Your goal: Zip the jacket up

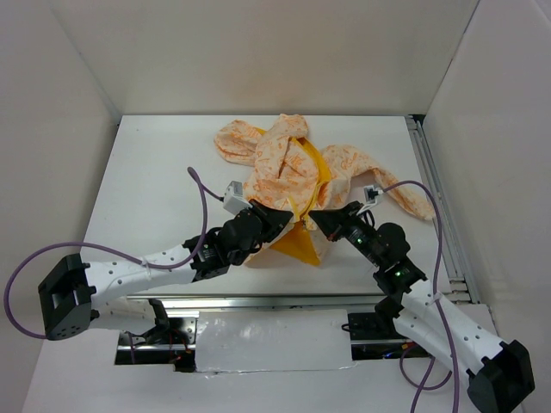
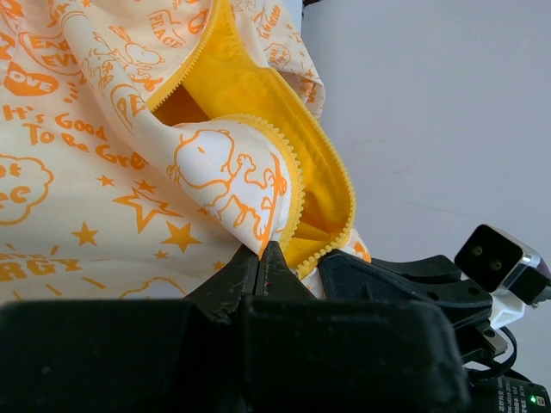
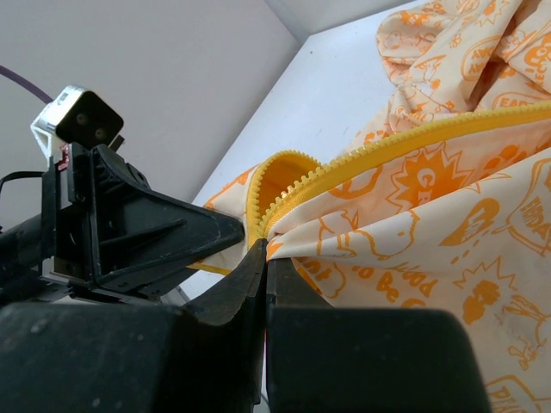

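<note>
left end effector, right end effector tight on jacket zipper edges, walls far

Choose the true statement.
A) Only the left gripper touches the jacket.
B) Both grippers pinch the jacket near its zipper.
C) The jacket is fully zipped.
B: the wrist views show the left gripper and the right gripper each shut on the jacket beside its zipper teeth.

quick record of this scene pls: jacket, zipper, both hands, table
jacket: crumpled on the table, yellow lining showing
zipper: open, its two toothed edges apart
left hand: shut, pinching jacket fabric beside the zipper
right hand: shut, pinching jacket fabric beside the zipper
table: white, jacket lies near the middle
</note>
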Robot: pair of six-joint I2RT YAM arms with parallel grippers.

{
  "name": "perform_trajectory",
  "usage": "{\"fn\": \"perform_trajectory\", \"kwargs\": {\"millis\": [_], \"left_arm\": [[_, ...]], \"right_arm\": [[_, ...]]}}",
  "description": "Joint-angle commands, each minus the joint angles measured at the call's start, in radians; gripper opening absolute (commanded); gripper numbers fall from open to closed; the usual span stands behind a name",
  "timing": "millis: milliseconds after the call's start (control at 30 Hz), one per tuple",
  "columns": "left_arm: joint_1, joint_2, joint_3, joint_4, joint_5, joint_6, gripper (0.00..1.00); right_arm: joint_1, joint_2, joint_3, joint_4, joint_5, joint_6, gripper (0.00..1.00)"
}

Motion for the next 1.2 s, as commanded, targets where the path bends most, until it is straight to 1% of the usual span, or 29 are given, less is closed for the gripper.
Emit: {"fn": "perform_trajectory", "kwargs": {"millis": [0, 500, 700, 800, 900, 967, 1067, 1167], "left_arm": [[-0.007, -0.029, 0.027, 0.043, -0.018, 0.007, 0.00], [-0.007, -0.020, 0.027, 0.064, 0.017, 0.035, 0.00], [-0.005, -0.017, 0.015, 0.102, 0.050, 0.056, 0.00], [-0.005, -0.017, 0.016, 0.095, 0.056, 0.056, 0.00], [-0.007, -0.029, -0.002, 0.122, 0.080, 0.075, 0.00], [-0.005, -0.036, -0.008, 0.103, 0.086, 0.059, 0.00], [-0.005, -0.058, -0.024, 0.081, 0.097, 0.029, 0.00], [-0.007, -0.081, -0.059, 0.124, 0.143, 0.035, 0.00]], "right_arm": [[0.010, 0.009, 0.016, 0.042, 0.000, -0.008, 0.00], [0.013, 0.000, 0.015, 0.072, -0.011, 0.006, 0.00], [0.013, 0.021, 0.021, 0.100, -0.030, 0.015, 0.00], [0.015, 0.024, 0.018, 0.103, -0.020, 0.018, 0.00], [0.015, 0.023, 0.007, 0.131, -0.005, 0.026, 0.00], [0.015, 0.024, 0.001, 0.141, -0.003, 0.028, 0.00], [0.015, 0.018, -0.027, 0.190, -0.009, 0.029, 0.00], [0.015, 0.007, -0.054, 0.270, -0.018, 0.035, 0.00]]}}
